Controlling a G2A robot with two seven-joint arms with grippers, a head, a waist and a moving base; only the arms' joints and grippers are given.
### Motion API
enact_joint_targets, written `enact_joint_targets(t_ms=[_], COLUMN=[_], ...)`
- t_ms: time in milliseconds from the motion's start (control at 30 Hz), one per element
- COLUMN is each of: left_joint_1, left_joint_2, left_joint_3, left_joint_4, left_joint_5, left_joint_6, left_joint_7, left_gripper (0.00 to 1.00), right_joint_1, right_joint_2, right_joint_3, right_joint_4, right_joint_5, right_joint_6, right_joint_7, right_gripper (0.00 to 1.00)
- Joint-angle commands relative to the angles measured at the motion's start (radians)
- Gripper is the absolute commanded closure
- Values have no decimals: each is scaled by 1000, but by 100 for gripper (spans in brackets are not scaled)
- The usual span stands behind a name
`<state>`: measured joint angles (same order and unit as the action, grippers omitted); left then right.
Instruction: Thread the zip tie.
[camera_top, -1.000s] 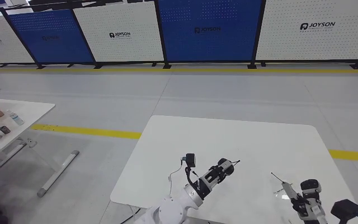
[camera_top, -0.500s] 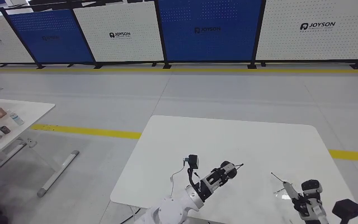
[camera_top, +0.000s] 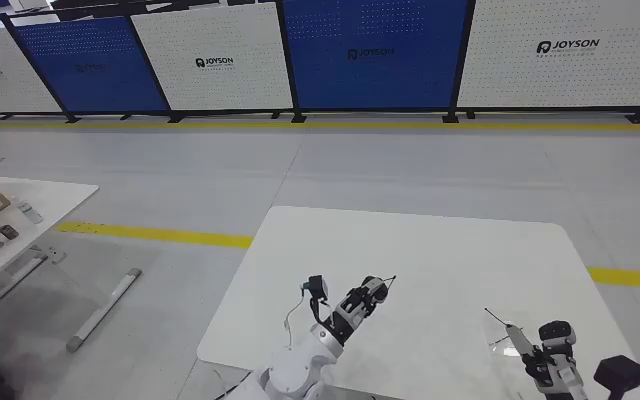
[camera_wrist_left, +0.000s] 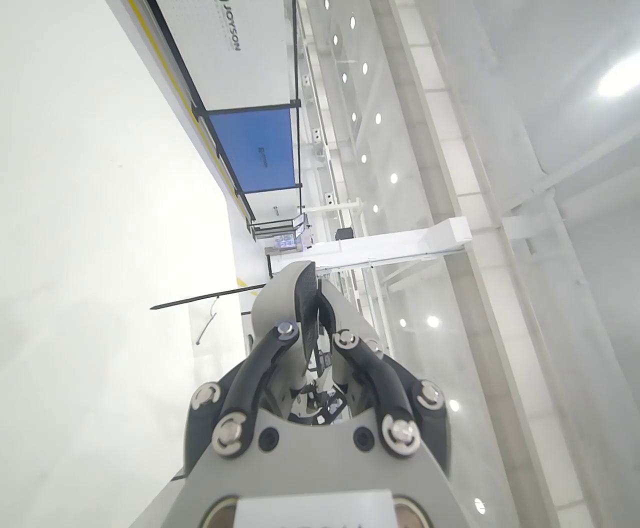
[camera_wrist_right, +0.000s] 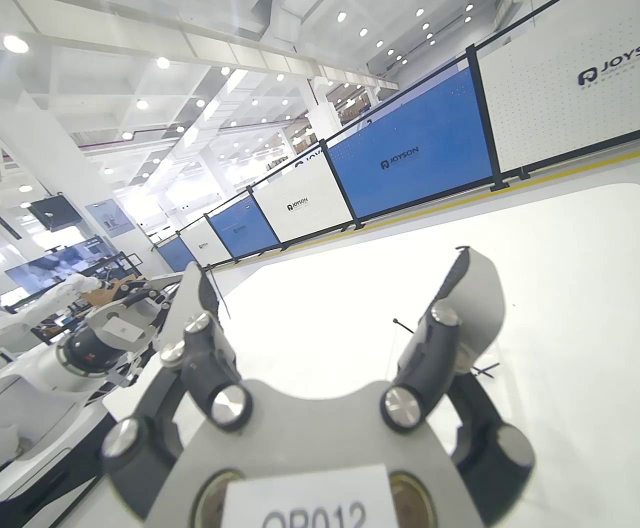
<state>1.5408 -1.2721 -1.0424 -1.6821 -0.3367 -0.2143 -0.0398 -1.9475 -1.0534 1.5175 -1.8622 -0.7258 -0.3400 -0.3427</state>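
Since the frame half a second ago, the left hand (camera_top: 376, 288) sits further toward the upper left of the top view, and the thin black plastic zip tie (camera_top: 388, 281) it carries has shifted with it. The tie's tip now lies nearer the middle of the white, round-cornered bench (camera_top: 420, 240). The right arm keeps its place at the lower right corner of that view.

Blue and white perforated panels in black frames (camera_top: 375, 55) run along the top of the frame. A yellow floor line (camera_top: 150, 235) passes behind the bench, and a second white table (camera_top: 45, 200) shows at the left edge. A stretch of bare bench surface lies between the two hands.

In the left wrist view the dark finger pads (camera_wrist_left: 306, 295) are pressed together on the zip tie, pinching it at one end. The rest of the strip sticks out straight to the left of the frame, out over the bench and ending in a pointed tip. The right wrist view shows that same tie rising past one finger at the middle left.

The right hand (camera_wrist_right: 330, 265) is spread wide and holds nothing between its fingers. A second thin black strip (camera_top: 495, 318) lies just beside it, at the right-hand finger in its wrist view. I cannot tell whether they touch. It is well apart from the held tie.
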Motion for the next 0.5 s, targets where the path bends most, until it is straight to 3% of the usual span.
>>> enact_joint_targets(t_ms=[0, 467], left_joint_1=[8, 12], left_joint_2=[1, 2], left_joint_3=[-13, -15], left_joint_4=[8, 7], left_joint_5=[-26, -33], left_joint_6=[-7, -15], left_joint_7=[-7, -16], left_gripper=[100, 100], right_joint_1=[0, 0], right_joint_2=[0, 0], right_joint_3=[0, 0], right_joint_4=[0, 0], right_joint_5=[0, 0], right_joint_6=[0, 0], right_joint_7=[0, 0], right_gripper=[0, 0])
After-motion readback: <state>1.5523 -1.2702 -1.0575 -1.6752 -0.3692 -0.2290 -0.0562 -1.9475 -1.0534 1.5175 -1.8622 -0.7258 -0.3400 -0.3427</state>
